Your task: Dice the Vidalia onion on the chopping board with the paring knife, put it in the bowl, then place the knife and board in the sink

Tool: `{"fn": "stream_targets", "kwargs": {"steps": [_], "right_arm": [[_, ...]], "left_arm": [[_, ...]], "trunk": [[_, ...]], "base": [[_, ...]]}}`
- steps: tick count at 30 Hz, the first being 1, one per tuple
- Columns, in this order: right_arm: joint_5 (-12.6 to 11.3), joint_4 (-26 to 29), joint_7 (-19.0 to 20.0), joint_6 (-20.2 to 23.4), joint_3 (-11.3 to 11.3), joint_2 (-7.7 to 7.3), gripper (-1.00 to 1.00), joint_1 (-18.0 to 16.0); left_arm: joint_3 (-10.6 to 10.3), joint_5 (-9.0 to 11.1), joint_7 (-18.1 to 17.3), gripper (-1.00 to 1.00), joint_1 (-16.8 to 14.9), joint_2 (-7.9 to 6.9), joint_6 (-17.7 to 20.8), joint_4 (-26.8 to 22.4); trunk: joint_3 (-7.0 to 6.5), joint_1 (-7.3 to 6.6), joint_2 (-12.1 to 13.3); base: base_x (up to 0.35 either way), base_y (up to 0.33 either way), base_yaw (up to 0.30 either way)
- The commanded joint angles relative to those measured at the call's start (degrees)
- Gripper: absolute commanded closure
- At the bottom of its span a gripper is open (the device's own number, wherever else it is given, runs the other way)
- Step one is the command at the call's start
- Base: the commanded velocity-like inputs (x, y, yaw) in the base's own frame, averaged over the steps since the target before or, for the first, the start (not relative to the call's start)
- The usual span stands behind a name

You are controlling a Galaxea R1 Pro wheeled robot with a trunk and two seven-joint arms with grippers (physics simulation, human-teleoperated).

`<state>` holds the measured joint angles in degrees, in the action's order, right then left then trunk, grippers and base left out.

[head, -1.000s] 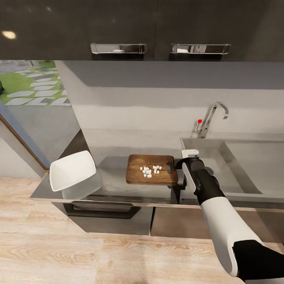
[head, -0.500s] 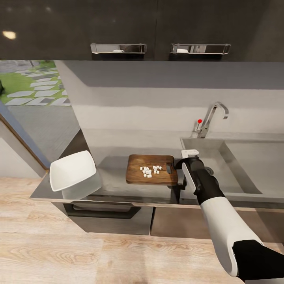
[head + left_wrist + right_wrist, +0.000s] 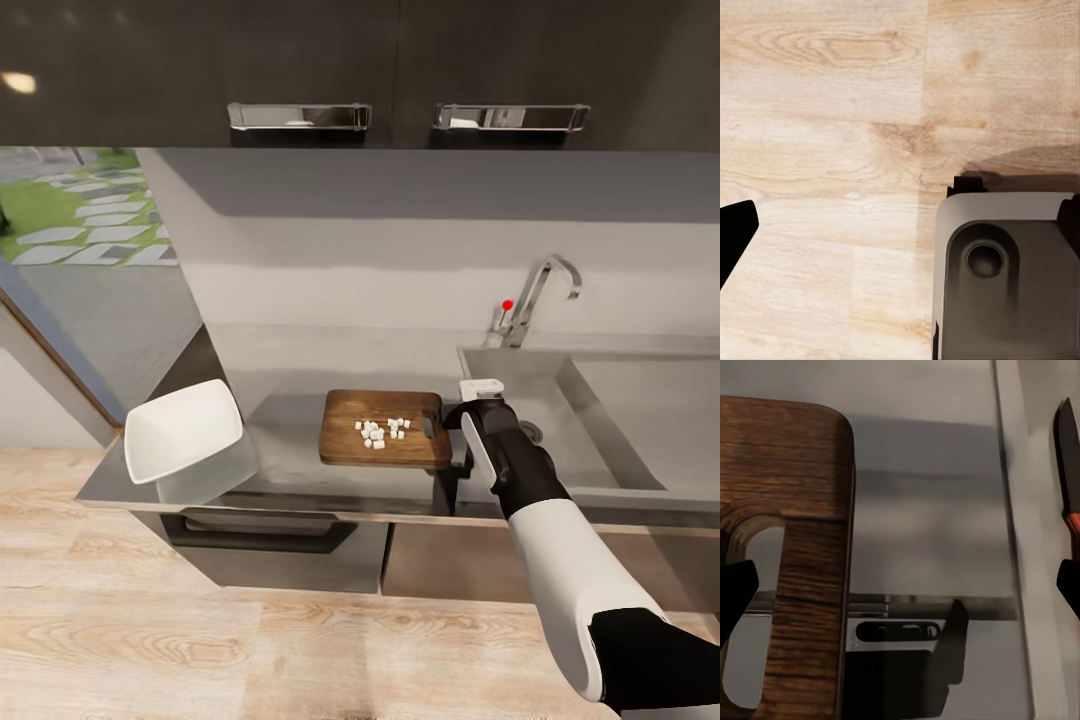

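Head view: chopping board (image 3: 384, 428) flat on countertop (image 3: 285, 445), white onion dice (image 3: 380, 431) on it; bowl (image 3: 183, 431) tilted at the far left edge; sink (image 3: 580, 420) just right. Right gripper (image 3: 462, 440) beside board's slotted end.

Right wrist: fingers (image 3: 736, 592) spread wide, gripping nothing; paring knife (image 3: 1069, 472) (red handle) in basin.

Left wrist: wooden floor (image 3: 825, 112); left gripper (image 3: 900, 225), spread unclear.

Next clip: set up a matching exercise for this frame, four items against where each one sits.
Items:
1. diced onion
2. bowl
3. chopping board
4. right end effector

Places:
A. at the countertop's left end
B. between bowl and sink
C. heaped on the board
D. at the board's slotted end, by the sink

Pairs: 1-C, 2-A, 3-B, 4-D
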<state>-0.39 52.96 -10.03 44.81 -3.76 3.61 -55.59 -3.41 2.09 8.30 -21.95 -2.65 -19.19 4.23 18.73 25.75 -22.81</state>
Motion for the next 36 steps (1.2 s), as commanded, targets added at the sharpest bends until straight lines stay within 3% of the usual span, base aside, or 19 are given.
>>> {"fn": "stream_targets", "kwargs": {"steps": [1, 36], "right_arm": [[-0.1, 0.0, -0.3, 0.3, -0.1, -0.01, -1.00, 0.0], [0.0, -1.3, -0.2, 0.2, -0.2, 0.76, -1.00, 0.0]], "left_arm": [[-0.4, 0.2, 0.1, -1.00, -0.1, 0.02, -0.4, 0.2], [-0.4, 0.2, 0.1, -1.00, -0.1, 0.02, -0.4, 0.2]], "trunk": [[0.13, 0.03, -0.1], [1.11, 0.03, -0.1]], "base": [[0.000, 0.000, 0.000], [0.000, 0.000, 0.000]]}}
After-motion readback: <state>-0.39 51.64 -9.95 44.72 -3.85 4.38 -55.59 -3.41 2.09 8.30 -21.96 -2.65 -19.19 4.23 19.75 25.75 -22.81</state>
